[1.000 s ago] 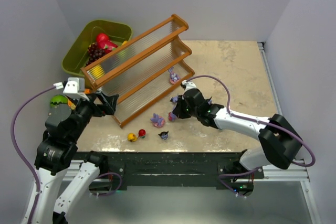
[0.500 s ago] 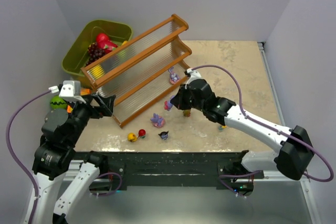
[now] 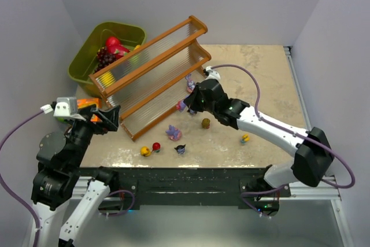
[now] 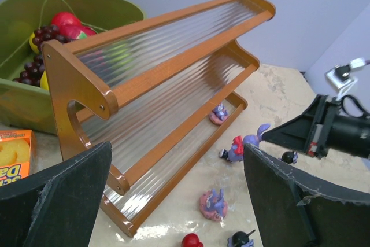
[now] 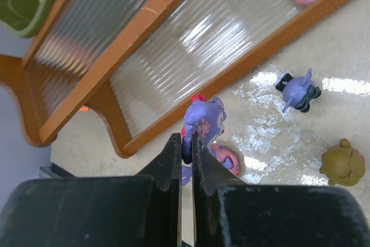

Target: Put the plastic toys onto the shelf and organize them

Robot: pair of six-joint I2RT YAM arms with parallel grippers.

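Note:
The shelf (image 3: 151, 62) is a long three-tier orange-brown rack standing diagonally at the back left; it also shows in the left wrist view (image 4: 173, 79). My right gripper (image 3: 186, 106) is shut on a purple bunny toy with a red bow (image 5: 203, 118), held above the table just in front of the lowest tier. One purple toy (image 3: 191, 85) sits on that tier. A pink-purple toy (image 3: 173, 133), a dark toy (image 3: 180, 149), a red one (image 3: 156, 147), two yellow ones (image 3: 145, 151) and an olive one (image 3: 206, 123) lie on the table. My left gripper (image 3: 110, 117) is open and empty by the shelf's near end.
An olive-green bin (image 3: 87, 50) with red fruit and grapes stands behind the shelf's left end. An orange box (image 4: 14, 157) lies left of the shelf. A small dark blue toy (image 5: 298, 91) lies by the shelf's front rail. Walls close in on both sides.
My right gripper has lifted the purple bunny toy and carried it up and left toward the shelf's lowest tier. My left arm has drawn back to the left.

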